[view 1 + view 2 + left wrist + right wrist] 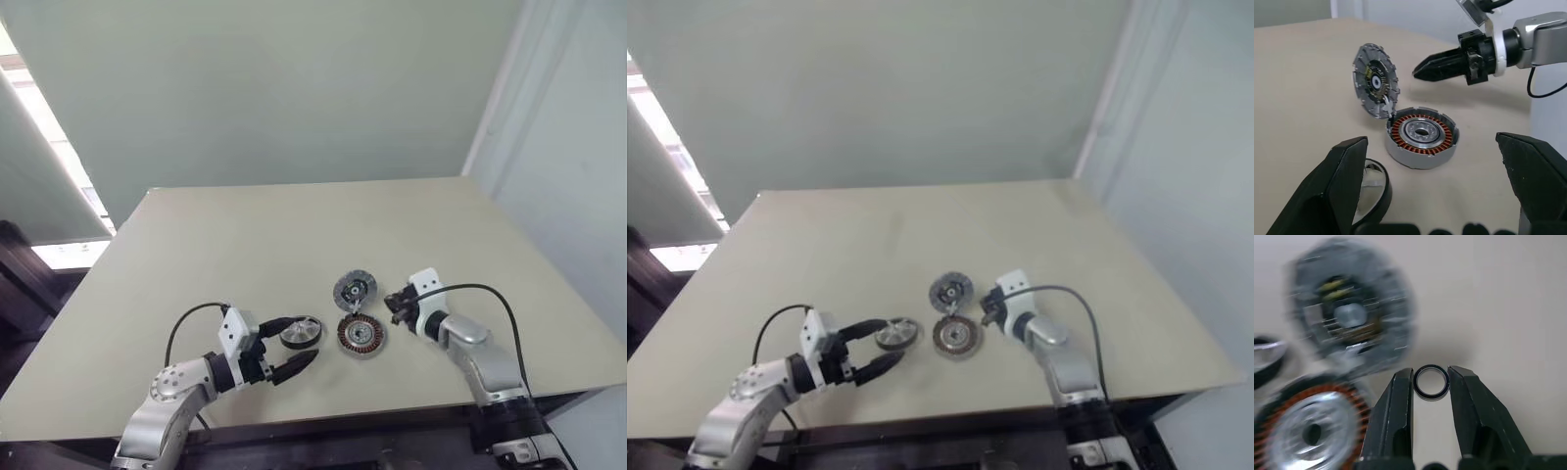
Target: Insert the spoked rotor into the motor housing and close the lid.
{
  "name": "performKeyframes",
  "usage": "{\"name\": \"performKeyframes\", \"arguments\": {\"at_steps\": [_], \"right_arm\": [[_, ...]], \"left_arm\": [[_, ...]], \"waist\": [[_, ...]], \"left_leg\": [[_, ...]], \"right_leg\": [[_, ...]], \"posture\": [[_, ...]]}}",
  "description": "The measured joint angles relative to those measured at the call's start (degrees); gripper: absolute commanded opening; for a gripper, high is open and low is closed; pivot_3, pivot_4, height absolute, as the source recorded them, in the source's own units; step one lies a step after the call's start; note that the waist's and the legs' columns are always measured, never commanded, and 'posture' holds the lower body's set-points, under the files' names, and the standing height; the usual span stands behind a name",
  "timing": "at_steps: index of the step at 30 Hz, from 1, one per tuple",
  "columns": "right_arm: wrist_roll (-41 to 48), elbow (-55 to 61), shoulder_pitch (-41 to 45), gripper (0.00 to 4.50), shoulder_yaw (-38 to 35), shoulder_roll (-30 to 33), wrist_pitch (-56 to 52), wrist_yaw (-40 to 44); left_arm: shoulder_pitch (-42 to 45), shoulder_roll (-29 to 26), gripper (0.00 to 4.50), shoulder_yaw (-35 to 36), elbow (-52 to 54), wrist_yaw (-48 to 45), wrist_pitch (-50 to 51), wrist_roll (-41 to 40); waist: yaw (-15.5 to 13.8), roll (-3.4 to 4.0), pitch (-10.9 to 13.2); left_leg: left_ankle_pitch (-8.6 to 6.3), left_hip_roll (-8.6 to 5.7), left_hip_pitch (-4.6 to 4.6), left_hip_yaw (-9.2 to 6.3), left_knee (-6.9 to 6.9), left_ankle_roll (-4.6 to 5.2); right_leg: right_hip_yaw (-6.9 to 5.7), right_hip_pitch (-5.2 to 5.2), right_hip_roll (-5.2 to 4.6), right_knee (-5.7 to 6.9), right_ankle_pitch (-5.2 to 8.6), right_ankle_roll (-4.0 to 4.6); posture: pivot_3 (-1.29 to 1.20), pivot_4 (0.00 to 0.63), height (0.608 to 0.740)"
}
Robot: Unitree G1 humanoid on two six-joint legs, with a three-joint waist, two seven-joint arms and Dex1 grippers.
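Observation:
The spoked rotor (301, 333) lies on the table, a silver wheel with a dark rim. My left gripper (302, 343) hovers open above it, not clamped. Just right of the rotor sits the motor housing (361, 335), its copper windings (1422, 133) facing up. The lid (355, 290) stands tilted open behind it, joined at its edge. My right gripper (1431, 372) hovers to the right of the housing, above the table, shut on a small dark ring (1431, 396) pinched between its fingertips.
The beige table (245, 245) stretches wide behind the parts. Its front edge runs close under both arms, and its right edge is near the right arm. A black cable (490, 289) loops over the right wrist.

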State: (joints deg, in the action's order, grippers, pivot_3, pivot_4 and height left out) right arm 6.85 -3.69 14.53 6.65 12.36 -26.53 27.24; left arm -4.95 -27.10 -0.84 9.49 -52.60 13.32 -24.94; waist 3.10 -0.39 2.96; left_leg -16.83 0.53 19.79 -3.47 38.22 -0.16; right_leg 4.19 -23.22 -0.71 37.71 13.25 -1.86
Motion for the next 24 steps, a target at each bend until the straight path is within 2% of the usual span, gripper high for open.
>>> {"name": "performKeyframes", "arguments": {"at_steps": [7, 24], "right_arm": [[0.56, 5.53, -2.81, 0.78, 3.27, -1.35, -3.97, 0.35], [0.83, 5.01, -4.54, 0.78, 6.33, -3.14, -4.39, -0.88]], "left_arm": [[0.26, -0.11, 4.5, -0.48, -1.06, -1.62, -0.55, 0.36], [1.07, -0.08, 4.5, -1.26, -2.06, -2.83, -0.87, 1.31]], "waist": [[-0.01, 0.0, 0.0], [-0.02, 0.0, 0.0]], "left_leg": [[0.0, 0.0, 0.01, 0.01, 0.03, 0.0], [0.0, 0.0, 0.08, -0.02, 0.03, -0.01]], "right_leg": [[0.0, 0.0, -0.01, 0.0, 0.08, 0.13], [-0.04, -0.07, -0.01, 0.0, 0.07, 0.12]], "posture": [[0.0, 0.0, 0.74], [0.0, 0.0, 0.74]]}}
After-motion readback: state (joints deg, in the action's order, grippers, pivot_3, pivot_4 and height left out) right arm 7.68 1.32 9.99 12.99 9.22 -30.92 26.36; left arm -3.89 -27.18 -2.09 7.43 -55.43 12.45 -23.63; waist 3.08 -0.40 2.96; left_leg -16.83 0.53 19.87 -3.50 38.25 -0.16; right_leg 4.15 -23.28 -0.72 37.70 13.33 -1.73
